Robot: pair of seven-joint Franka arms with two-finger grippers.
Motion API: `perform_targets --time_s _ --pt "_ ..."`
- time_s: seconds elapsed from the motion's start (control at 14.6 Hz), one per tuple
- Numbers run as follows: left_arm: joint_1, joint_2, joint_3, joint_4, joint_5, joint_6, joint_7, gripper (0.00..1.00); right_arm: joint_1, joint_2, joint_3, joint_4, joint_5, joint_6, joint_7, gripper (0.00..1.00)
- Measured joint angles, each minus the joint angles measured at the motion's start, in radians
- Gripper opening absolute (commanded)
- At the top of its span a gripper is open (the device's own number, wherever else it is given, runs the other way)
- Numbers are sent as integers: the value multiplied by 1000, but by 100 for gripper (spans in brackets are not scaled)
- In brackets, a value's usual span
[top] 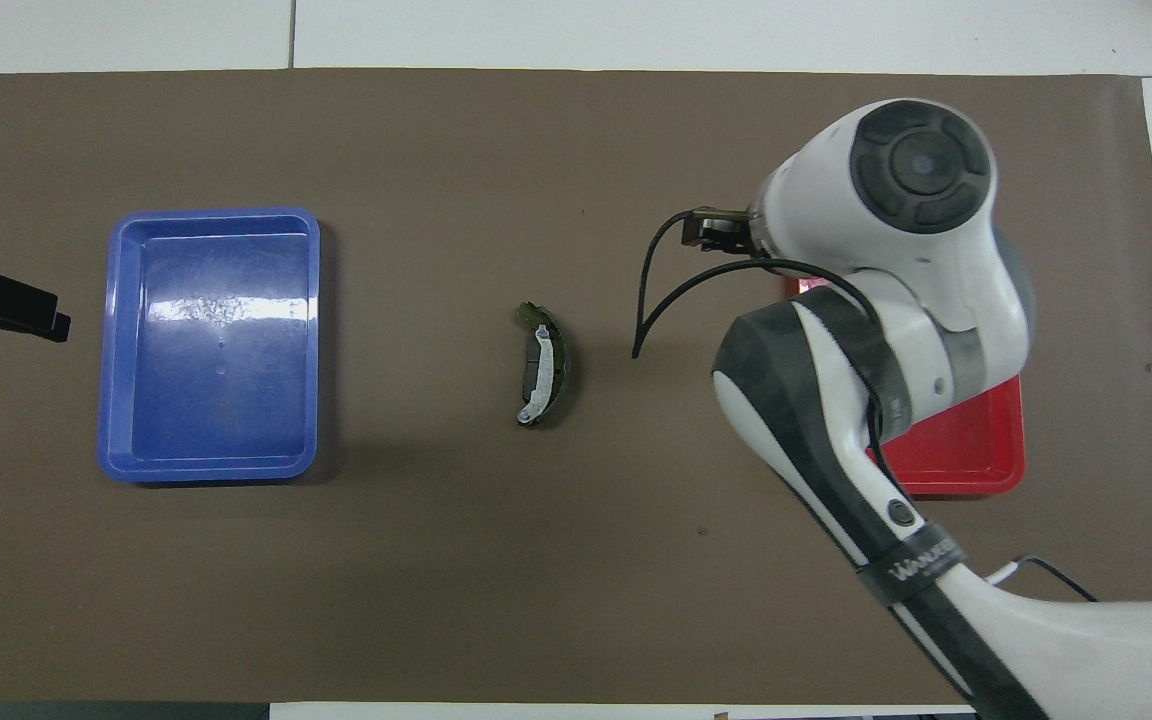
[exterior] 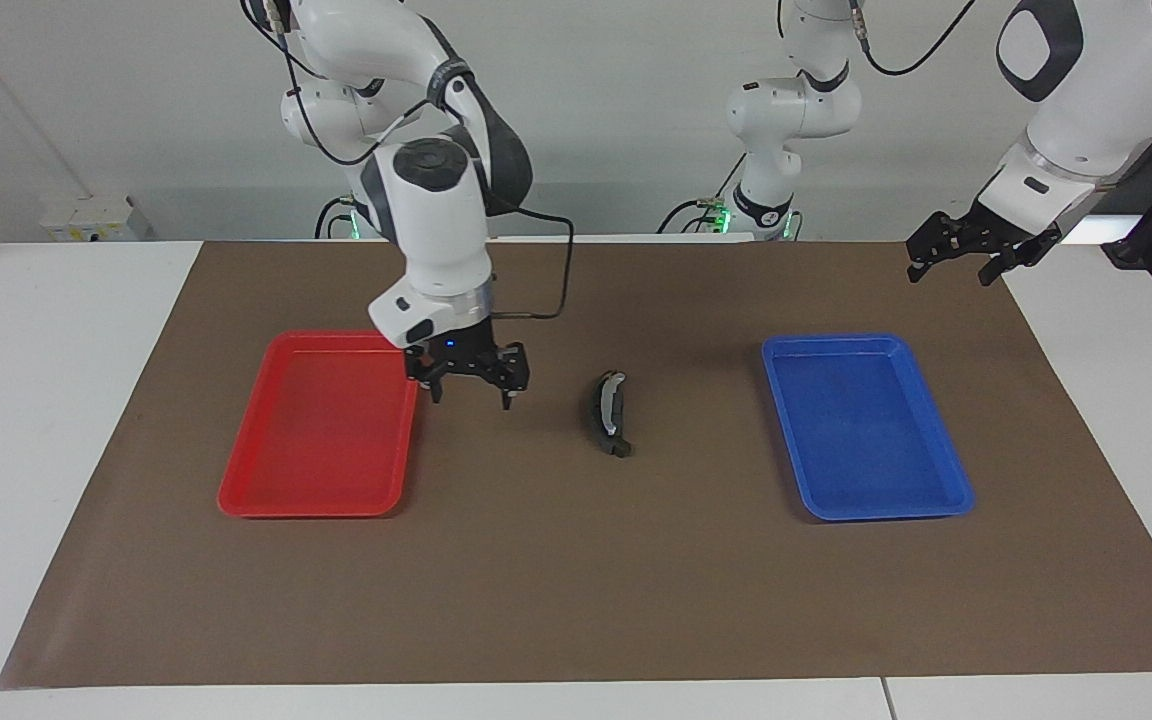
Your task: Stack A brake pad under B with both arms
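B [exterior: 610, 412] [top: 542, 366], the dark crescent with a silver strip, lies on the brown mat midway between the two trays, and nothing holds it. The A brake pad does not show as a separate piece; I cannot tell it from B's dark body. My right gripper [exterior: 471, 397] hangs open and empty over the mat, at the edge of the red tray [exterior: 321, 430], well clear of B. The overhead view hides most of that gripper under its own wrist. My left gripper [exterior: 948, 272] waits open and empty in the air over the mat's edge at the left arm's end.
The red tray [top: 956, 465] has nothing in it and is half covered by the right arm in the overhead view. A blue tray [exterior: 866, 343] [top: 211, 215], also with nothing in it, sits toward the left arm's end. The right arm's cable [top: 656, 290] loops above the mat beside B.
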Motion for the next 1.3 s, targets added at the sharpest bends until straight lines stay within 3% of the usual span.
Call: perform_targets --time_s 0.34,0.75,1.3 --pt "0 0 0 0 0 0 0 100 -129 -103 0 1 -5 -128 -144 100" --pt "0 0 0 0 0 0 0 100 -253 -258 -1 34 -6 -414 -294 100" --pt "0 0 0 0 0 0 0 100 -257 -254 -22 52 12 -475 -337 100"
